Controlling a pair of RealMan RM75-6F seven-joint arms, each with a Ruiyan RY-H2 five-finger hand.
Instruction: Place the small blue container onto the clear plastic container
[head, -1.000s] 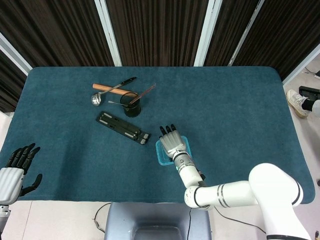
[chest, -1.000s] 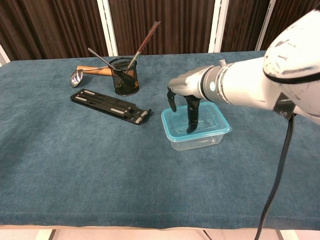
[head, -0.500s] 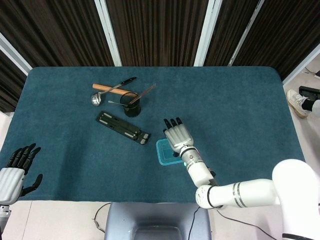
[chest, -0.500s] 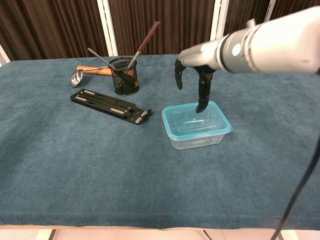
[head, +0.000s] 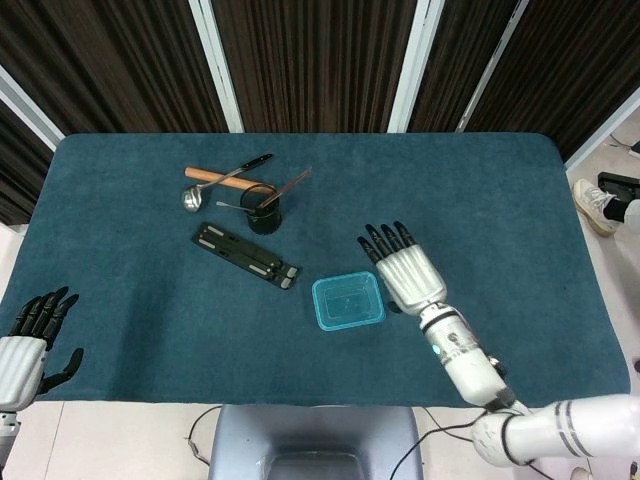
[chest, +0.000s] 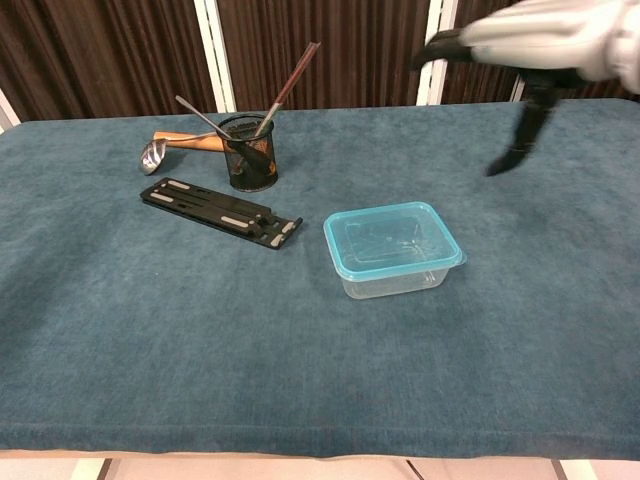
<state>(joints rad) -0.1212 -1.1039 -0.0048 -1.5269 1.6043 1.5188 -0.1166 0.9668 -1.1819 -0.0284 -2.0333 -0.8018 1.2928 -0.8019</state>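
On the teal worktop (head: 150, 300), a clear plastic container (head: 348, 301) with a blue rim sits near the middle, the empty, spread right hand (head: 408, 272) raised beside it; placing looks done, retreat next.

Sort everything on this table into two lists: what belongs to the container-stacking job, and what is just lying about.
Belongs to the job:
- clear plastic container with blue lid
- right hand, open, beside it

Just lying about:
- black mesh cup holding utensils
- ladle
- flat black stand
- left hand, idle at the table's near edge
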